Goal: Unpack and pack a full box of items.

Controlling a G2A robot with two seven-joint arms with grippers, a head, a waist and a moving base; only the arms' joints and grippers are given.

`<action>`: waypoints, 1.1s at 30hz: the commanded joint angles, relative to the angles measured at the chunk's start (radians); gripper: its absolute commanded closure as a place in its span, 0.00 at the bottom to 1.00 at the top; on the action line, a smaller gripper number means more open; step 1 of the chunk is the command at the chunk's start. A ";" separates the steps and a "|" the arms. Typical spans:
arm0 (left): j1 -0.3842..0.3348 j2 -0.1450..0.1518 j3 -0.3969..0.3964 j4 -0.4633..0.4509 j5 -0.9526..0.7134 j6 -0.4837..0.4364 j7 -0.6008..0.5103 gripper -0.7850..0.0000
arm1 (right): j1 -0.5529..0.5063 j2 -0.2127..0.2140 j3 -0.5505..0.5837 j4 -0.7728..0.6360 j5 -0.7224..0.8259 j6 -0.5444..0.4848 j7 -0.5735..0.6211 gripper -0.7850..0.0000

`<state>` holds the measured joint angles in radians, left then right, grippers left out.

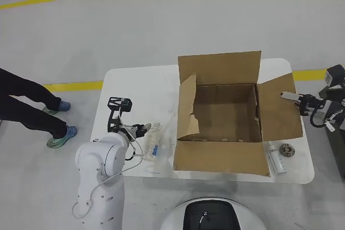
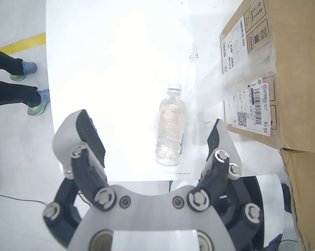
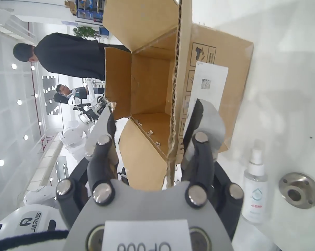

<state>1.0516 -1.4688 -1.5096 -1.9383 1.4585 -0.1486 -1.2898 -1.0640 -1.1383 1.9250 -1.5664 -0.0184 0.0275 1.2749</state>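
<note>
We judge this to be the turn between unpacking and packing. From above, the floor of the cardboard box (image 1: 218,160) looks bare, and the items lie out on the surface (image 1: 138,80).

The clear plastic bottle (image 2: 170,129) lies on its side on the surface, just beside the box's left wall, with its cap pointing away from the robot. The left gripper (image 2: 150,125) hovers over it with its fingers spread wide. The bottle sits below the gap, nearer the finger on the box side, and neither pad touches it.

The right gripper (image 3: 153,118) is at the box's right flap (image 1: 279,109), also spread, with the flap's corrugated edge running between its fingers but not pinched. Near the front right corner of the box, a small spray bottle (image 3: 254,189) lies next to a metal flange (image 3: 298,190).

If packing begins here, the left gripper would need to:
- drop squarely over the bottle's body and press in across its width;
- lift it high enough to clear the left flap (image 1: 187,109), which stands partly upright between the bottle and the opening.

The thin, crinkled plastic will probably give under pressure, so a grasp at mid-body looks safest. The right gripper could pinch its flap and hold it outward to keep the opening wide.
</note>
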 commanded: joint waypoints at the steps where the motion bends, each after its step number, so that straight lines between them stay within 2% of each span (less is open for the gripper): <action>1: 0.019 0.003 0.011 0.016 0.021 -0.026 0.030 0.00 | -0.007 0.003 0.013 -0.022 0.025 -0.006 -0.030 0.00; 7: 0.028 0.014 0.065 0.075 0.080 -0.141 0.042 0.00 | -0.027 0.010 0.066 -0.096 0.099 -0.037 -0.153 0.00; 14: 0.000 0.024 0.083 0.170 0.076 -0.220 0.030 0.00 | -0.065 0.020 0.061 -0.157 0.126 -0.023 -0.198 0.00; 33: -0.031 0.036 0.124 0.369 0.052 -0.182 0.051 0.00 | -0.097 0.049 0.010 -0.182 0.161 -0.011 -0.244 0.00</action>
<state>1.0233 -1.4334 -1.3881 -1.5762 1.5061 -0.3329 -1.2417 -1.1614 -1.0906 1.9367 -1.7489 0.1400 0.0160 1.0317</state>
